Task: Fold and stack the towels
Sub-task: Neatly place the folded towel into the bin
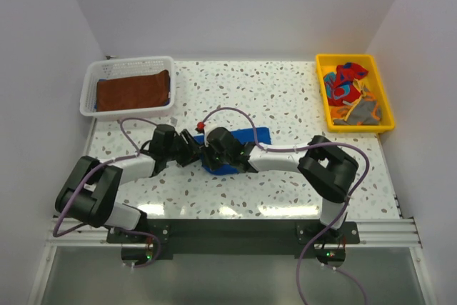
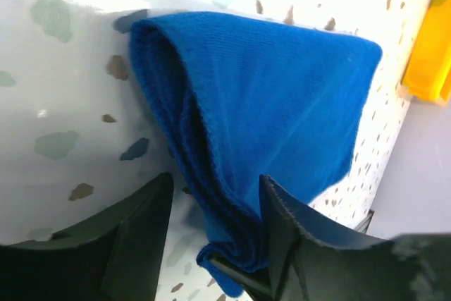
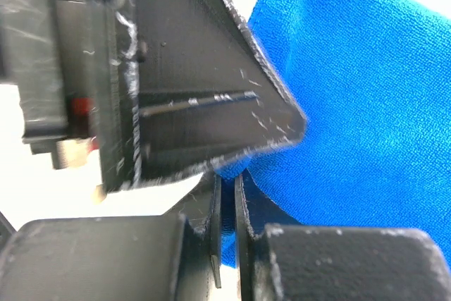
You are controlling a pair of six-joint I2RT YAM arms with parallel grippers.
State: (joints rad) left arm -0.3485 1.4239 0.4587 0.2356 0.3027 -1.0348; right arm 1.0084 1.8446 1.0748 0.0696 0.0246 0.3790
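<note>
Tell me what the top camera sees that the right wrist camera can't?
Only the top camera: the white basket holding a brown towel, and the yellow tray of colourful towels. Only the right wrist camera: close up, the right claw pinched shut on the blue towel edge. Both: that blue towel.

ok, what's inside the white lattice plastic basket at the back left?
One rust-brown soft rectangular towel lies flat in the white lattice plastic basket and fills most of it. The towel covers the floor, so whether anything lies underneath cannot be seen.
</note>
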